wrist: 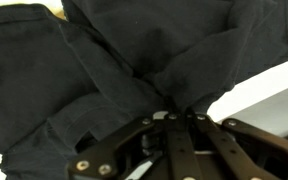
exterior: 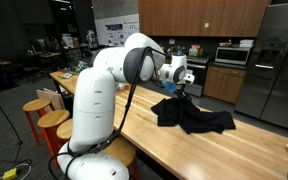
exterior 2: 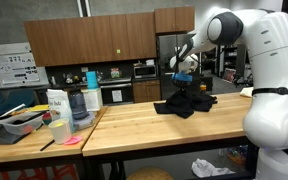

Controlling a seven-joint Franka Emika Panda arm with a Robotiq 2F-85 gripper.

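Ok so the grab part looks done: the claw (wrist: pixel 174 114) is pinched shut on a fold of the black garment (exterior: pixel 199 118), and that bit is held up slightly off the surface. The rest is left crumpled in a heap on the wooden bench (exterior: pixel 184 150). Nothing is spread flat or folded yet, as far as can be seen.

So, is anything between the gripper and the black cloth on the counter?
Nothing visible. In the wrist view the gripper is shut directly on a fold of the black cloth, with no other thing between them.
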